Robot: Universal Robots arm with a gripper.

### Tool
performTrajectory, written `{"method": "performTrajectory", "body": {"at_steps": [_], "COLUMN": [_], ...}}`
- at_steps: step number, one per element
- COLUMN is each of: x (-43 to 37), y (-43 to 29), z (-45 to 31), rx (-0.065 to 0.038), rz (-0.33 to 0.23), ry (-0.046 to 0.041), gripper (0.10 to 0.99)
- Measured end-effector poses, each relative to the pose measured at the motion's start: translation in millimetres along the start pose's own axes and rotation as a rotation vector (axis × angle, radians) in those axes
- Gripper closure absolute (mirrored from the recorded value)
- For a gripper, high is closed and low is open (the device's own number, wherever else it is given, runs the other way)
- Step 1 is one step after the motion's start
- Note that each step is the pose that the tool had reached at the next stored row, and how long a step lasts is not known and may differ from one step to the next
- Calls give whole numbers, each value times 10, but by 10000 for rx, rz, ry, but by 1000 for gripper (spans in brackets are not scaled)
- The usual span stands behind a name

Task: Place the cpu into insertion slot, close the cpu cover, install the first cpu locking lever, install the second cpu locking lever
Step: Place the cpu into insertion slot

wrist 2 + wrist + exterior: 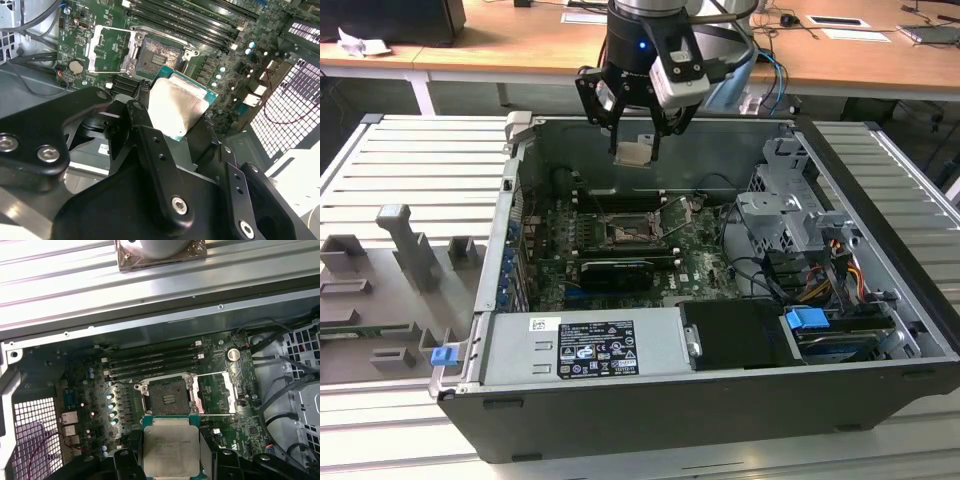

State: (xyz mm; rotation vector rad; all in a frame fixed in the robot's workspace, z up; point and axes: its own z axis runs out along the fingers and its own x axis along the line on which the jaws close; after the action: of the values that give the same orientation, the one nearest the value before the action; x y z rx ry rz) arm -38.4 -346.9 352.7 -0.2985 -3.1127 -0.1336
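My gripper (636, 150) hangs over the open computer case, shut on the cpu (635, 153), a flat square chip with a pale metal top. Both wrist views show the cpu (175, 107) (170, 450) pinched by its edges between two black fingers (137, 112). The insertion slot (625, 233) (167, 397) (160, 56) lies bare on the green motherboard, below and apart from the chip. The cpu cover (215, 395) (107, 50), a thin silvery frame, is swung open and stands tilted up beside the slot. A thin lever rod (671, 226) stands raised at the slot's side.
A grey power supply box (585, 345) with a black label fills the case's near side. A drive cage (790, 215) with cables and a blue connector (807, 322) sits on the exterior view's right. Memory slots (152, 362) run beside the socket. Grey fixtures (410, 250) stand outside the case.
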Motion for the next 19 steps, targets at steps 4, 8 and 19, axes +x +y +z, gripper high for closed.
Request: {"method": "performTrajectory", "body": {"at_steps": [4,8,19], "x": [0,0,0], "y": [0,-1,-2], "z": [5,9,19], "rx": [-6,-14,-33], "rz": [302,703,1666], "ry": [-26,-60,-141], "gripper": [545,545,545]}}
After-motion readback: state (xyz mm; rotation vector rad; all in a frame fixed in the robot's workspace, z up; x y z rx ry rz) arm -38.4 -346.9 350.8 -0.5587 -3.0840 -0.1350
